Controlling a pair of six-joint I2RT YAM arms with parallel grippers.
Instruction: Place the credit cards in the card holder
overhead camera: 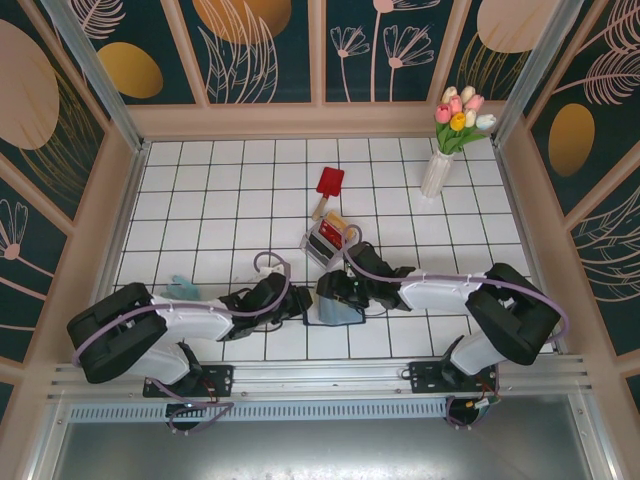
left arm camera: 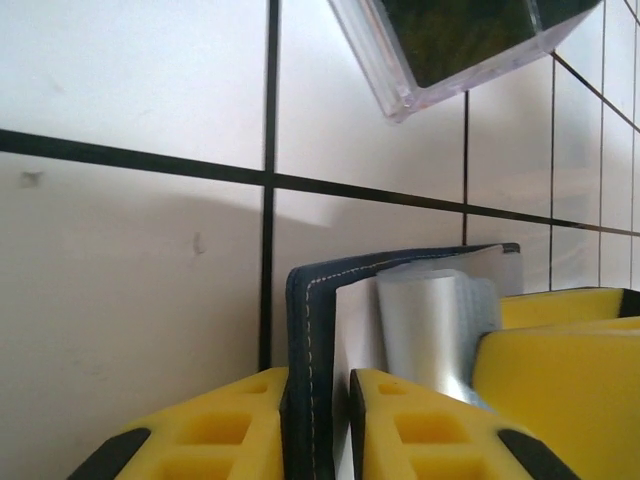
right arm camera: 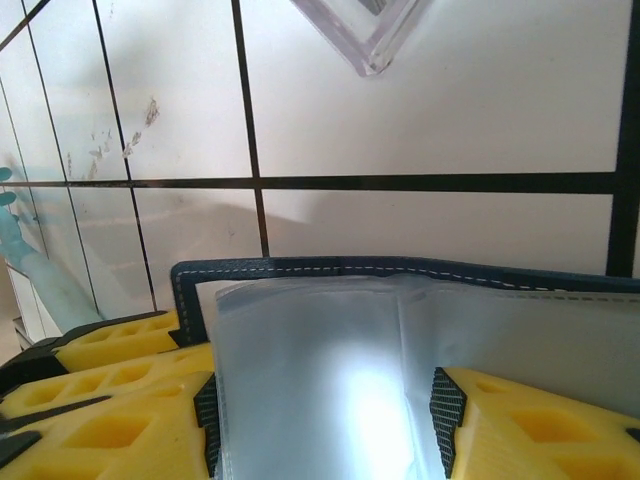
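While both grippers meet at the card holder, the credit cards sit in the clear box
Just on the near side of the clear box, the card holder is opened out between the arms; the left gripper has its fingers narrow on either side of the navy cover's stitched edge, and whether they pinch it I cannot tell; the right gripper holds the grey-blue inner leaf across its width, jaws wide

Red paddle, tulip vase, clear box
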